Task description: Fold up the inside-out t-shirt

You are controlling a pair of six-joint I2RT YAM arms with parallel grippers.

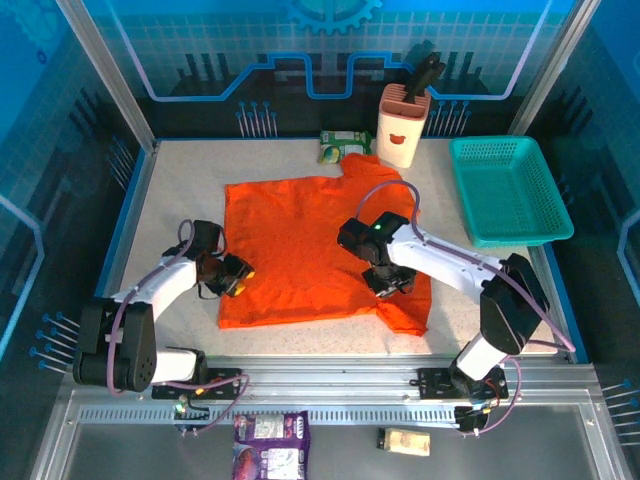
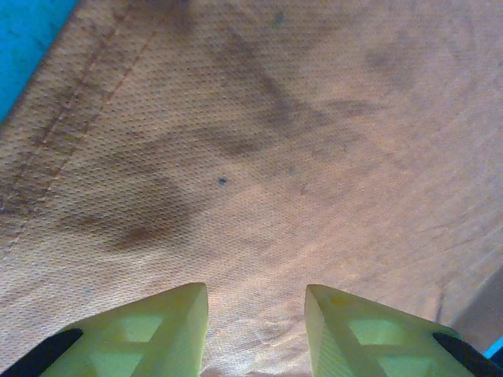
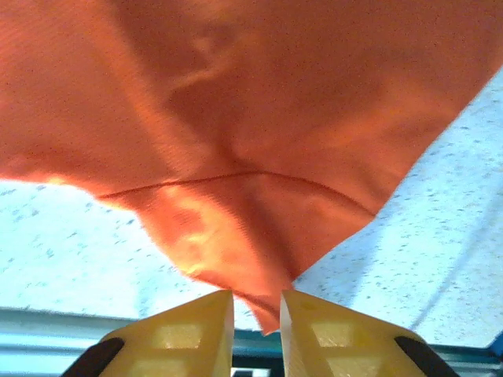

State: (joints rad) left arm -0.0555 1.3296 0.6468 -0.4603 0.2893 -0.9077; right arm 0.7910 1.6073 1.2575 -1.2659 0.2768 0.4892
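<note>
**Overhead view.** The inside-out t-shirt (image 1: 300,240), bright orange, lies spread over the middle of the speckled table (image 1: 180,200). Its collar points to the right and its hem to the left. The left gripper (image 1: 238,272) sits at the shirt's left edge, just over the cloth. The right gripper (image 1: 392,282) sits above the shirt's near right part, close to the near sleeve. A teal mesh basket (image 1: 510,190) stands at the far right, apart from the shirt. A beige holder (image 1: 403,135) with a dark tool in it stands just beyond the far sleeve. A green packet (image 1: 340,146) lies beside the holder, touching the shirt's far edge. 2 snack packets (image 1: 270,445) (image 1: 404,441) lie on the near ledge in front of the arm bases.

**Left wrist view.** The 2 yellow fingers of the left gripper (image 2: 257,298) stand apart. The t-shirt (image 2: 275,157) runs flat across the gap between them and onward. A double line of hem stitching (image 2: 71,118) runs along the cloth's left side.

**Right wrist view.** The right gripper (image 3: 257,302) has its fingers part open above a point of the t-shirt (image 3: 259,102), not holding it. The cloth lies on the table below the fingers. A curved seam (image 3: 236,177) crosses the cloth, and the table (image 3: 63,236) shows to either side.
</note>
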